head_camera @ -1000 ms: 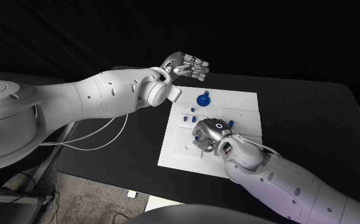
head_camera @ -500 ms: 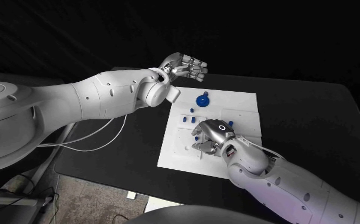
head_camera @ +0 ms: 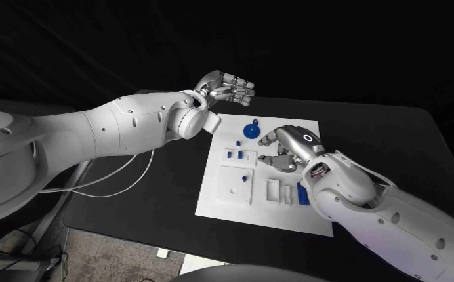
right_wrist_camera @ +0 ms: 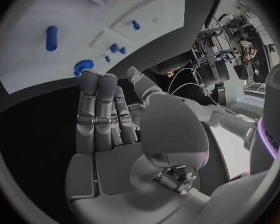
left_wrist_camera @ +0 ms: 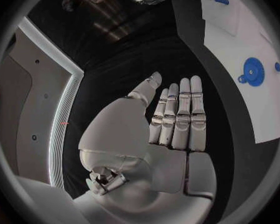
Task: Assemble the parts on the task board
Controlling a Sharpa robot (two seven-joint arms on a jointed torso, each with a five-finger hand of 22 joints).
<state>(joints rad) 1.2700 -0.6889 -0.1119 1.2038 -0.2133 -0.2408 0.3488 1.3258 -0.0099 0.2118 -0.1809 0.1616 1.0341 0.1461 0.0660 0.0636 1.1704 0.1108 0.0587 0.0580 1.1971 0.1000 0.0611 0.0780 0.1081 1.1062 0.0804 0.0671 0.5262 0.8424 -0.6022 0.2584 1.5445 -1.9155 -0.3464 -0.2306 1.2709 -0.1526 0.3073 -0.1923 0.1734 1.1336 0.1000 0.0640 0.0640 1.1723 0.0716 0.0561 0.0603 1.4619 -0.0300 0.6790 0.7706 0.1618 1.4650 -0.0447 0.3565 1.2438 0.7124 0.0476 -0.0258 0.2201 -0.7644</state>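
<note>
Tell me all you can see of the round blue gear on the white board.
The blue gear is a flat round disc, plastic by its look, with a toothed rim, a raised hub and a small tab at one side. It lies flat near the far edge of the task board, clear of the other blue parts. Nothing touches it: the right hand is just beside it and the left hand is raised beyond the board.

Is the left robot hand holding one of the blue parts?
No, the left robot hand is empty, its fingers straight, and lies off the task board.

Dim scene, dark surroundings; overhead light brightens the white task board (head_camera: 284, 164). Wrist views show strong fisheye bending at rims.
</note>
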